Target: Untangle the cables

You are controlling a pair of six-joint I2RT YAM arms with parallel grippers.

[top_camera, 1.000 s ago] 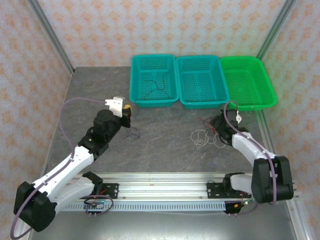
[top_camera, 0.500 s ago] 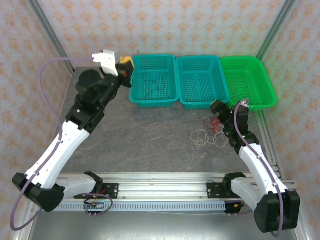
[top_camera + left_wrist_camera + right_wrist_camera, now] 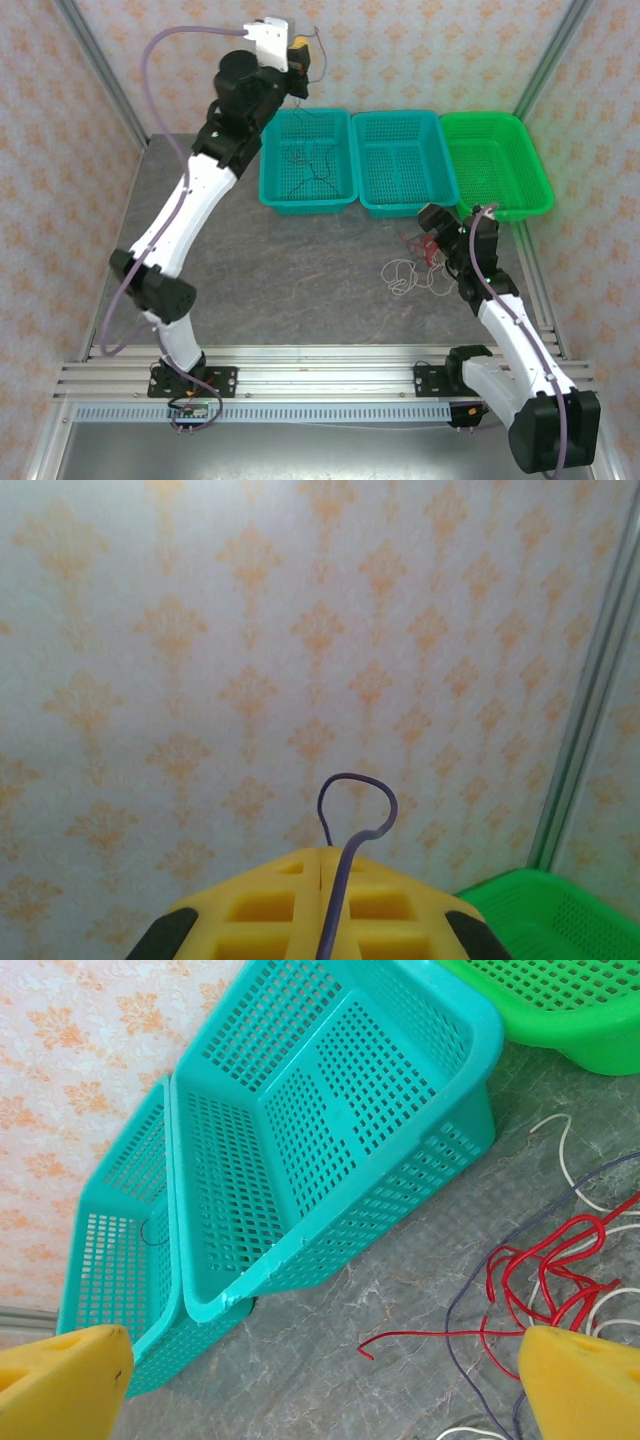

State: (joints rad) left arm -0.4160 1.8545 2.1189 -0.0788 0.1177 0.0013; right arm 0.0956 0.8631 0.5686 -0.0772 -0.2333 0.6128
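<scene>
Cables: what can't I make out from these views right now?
- Left wrist: black cable in the left gripper is cut off by the bottom edge.
- Top view: it is too thin to trace down to the basket.
- Top view: right gripper hides part of the red cable.
- Right wrist: white cable runs off the right edge.

High rear overview, close wrist views, green basket [image 3: 590,1040] in all
</scene>
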